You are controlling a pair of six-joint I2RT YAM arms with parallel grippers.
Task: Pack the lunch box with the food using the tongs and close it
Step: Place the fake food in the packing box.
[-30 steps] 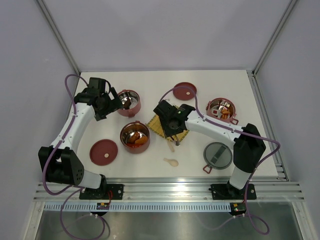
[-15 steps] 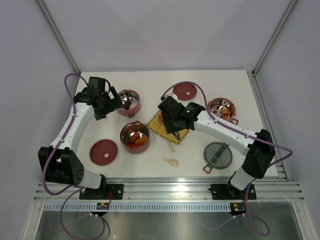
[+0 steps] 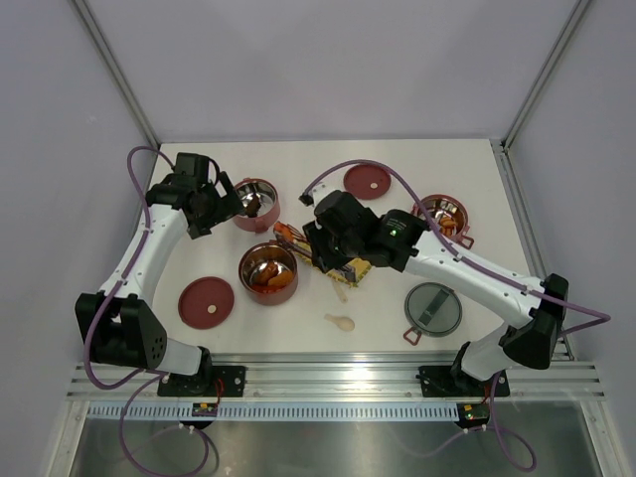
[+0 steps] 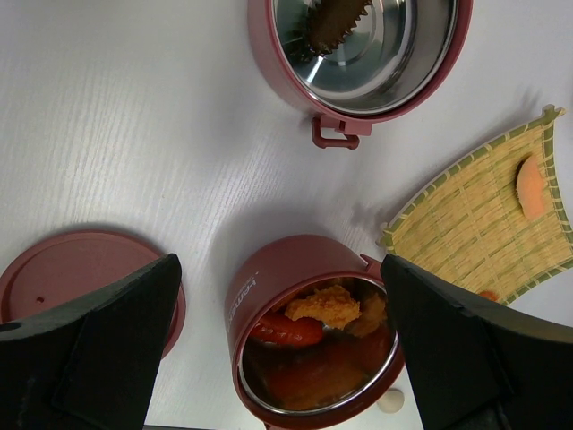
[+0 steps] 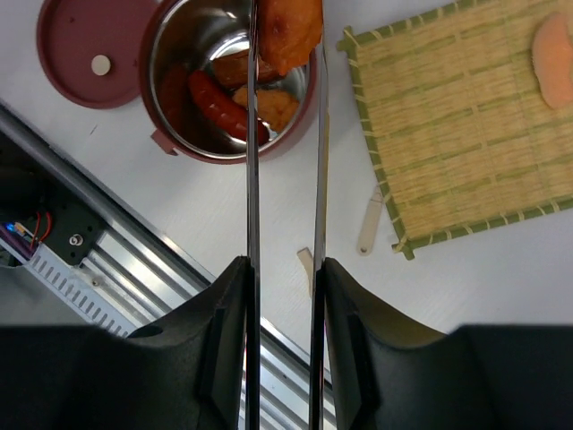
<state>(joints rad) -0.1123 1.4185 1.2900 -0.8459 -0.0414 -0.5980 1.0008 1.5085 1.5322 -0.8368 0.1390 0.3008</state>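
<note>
My right gripper (image 5: 285, 269) (image 3: 333, 248) is shut on the silver tongs (image 5: 252, 134) (image 3: 295, 237). The tong tips pinch an orange-brown food piece (image 5: 288, 27) over the rim of a dark-red lunch box tier (image 5: 170, 134) (image 3: 268, 290) that holds a red sausage (image 5: 215, 103) and other bits. My left gripper (image 4: 277, 264) (image 3: 214, 207) hangs open above the table, its fingers behind and to the left of that tier (image 4: 286, 269). A second tier (image 4: 269, 54) (image 3: 256, 221) holds one brown piece (image 4: 336, 22). A third tier (image 3: 442, 217) with food stands at the right.
The yellow woven mat (image 5: 466, 134) (image 4: 474, 224) carries an orange piece (image 5: 552, 49) (image 4: 532, 186). Two red disc lids (image 3: 206, 301) (image 3: 367, 181) lie flat. The grey top lid (image 3: 433, 308) sits front right. A cream spoon (image 3: 340, 321) lies near the front edge.
My right arm has lifted above the mat, the tong tips now reaching over the near tier with the pinched piece. The left arm has stayed still.
</note>
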